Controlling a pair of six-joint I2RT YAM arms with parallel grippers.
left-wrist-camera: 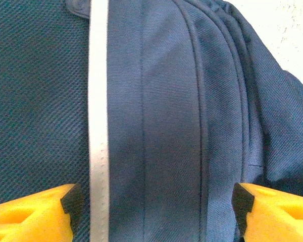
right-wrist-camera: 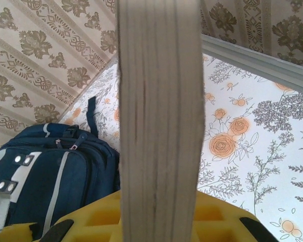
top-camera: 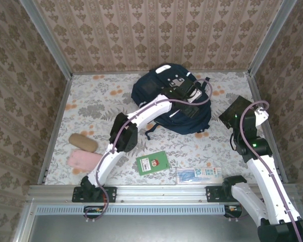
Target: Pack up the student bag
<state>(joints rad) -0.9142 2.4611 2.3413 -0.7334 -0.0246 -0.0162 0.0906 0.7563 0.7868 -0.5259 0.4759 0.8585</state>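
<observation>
Top view: the student bag (top-camera: 146, 93) lies at the far middle of the table (top-camera: 91, 108), my left gripper (top-camera: 188, 94) over it. My right gripper (top-camera: 241, 121) is off to its right, holding a dark book (top-camera: 235, 111).

Left wrist: jaws spread wide above navy fabric and a white stripe (left-wrist-camera: 98, 126), gripping nothing.

Right wrist: I see the fingers (right-wrist-camera: 217, 217) clamped on the book's page edge, with the bag at lower left.

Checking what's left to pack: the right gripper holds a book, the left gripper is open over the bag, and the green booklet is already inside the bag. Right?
No. The top view shows the green booklet lying on the table in front of the student bag, not inside it. The right gripper does hold the book, and the left gripper is open over the bag.
</observation>
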